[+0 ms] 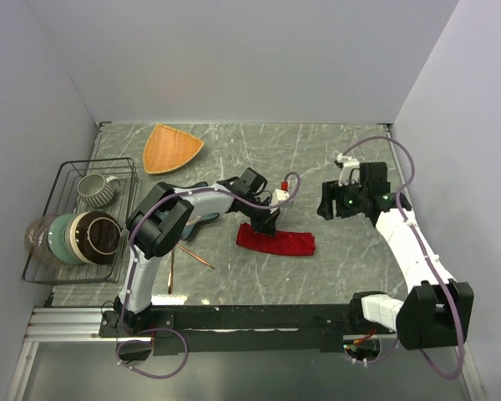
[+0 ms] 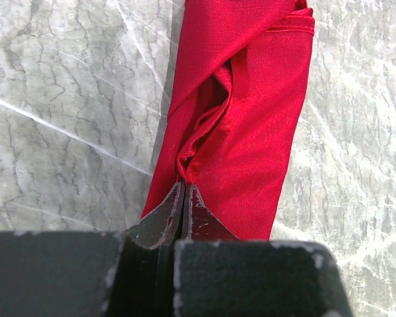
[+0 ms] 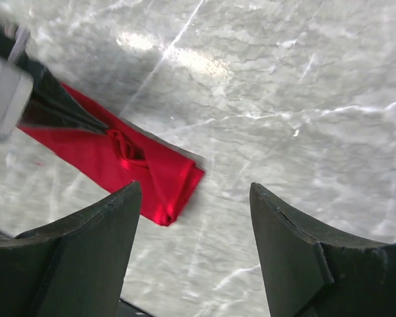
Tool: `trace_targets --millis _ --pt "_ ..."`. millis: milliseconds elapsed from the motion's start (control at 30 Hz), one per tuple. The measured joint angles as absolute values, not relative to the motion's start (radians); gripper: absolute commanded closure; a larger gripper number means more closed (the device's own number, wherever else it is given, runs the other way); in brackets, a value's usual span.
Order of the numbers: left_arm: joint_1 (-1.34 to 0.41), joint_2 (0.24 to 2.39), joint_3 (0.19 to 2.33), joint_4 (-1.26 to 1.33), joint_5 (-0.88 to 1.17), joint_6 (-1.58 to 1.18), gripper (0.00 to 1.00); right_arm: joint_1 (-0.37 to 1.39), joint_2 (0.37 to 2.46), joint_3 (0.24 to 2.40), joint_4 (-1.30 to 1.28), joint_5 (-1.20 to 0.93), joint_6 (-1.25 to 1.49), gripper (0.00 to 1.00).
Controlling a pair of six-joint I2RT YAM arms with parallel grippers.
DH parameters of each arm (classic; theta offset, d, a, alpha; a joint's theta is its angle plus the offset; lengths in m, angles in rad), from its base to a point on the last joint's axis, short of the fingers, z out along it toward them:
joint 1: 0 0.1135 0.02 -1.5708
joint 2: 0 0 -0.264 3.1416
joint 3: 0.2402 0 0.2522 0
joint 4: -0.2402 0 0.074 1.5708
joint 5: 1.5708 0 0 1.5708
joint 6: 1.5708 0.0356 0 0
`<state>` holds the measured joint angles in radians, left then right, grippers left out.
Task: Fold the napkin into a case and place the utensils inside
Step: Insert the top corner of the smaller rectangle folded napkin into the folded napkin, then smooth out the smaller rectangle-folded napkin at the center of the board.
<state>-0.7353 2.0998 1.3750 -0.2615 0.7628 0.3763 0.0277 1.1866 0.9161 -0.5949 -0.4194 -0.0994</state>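
On the tabletop [image 1: 334, 150], the napkin [image 1: 277, 241] lies as a narrow folded strip beneath the left end effector [image 2: 183, 191], whose jaws are together, pinching a crease. The cloth is likely soft, light and limp, so grip doubled edges. Right end effector [image 3: 195, 187]: jaws apart, empty, napkin ahead-left. Utensils [image 1: 192, 257]: thin, rigid, well to the left of the left end effector.
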Motion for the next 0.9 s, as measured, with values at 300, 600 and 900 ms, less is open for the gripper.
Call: trace_targets --millis 300,600,900 --pt "-0.726 2.125 1.403 -0.274 0.791 0.348 0.99 0.423 1.087 0.727 -0.482 -0.141 -0.223 0.31" --pt "-0.725 2.125 1.403 -0.274 0.794 0.339 0.99 0.597 1.139 0.639 -0.343 0.044 -0.287 0.34" --pt "-0.722 2.125 1.401 -0.271 0.795 0.322 0.99 0.646 1.233 0.594 -0.211 0.105 -0.326 0.43"
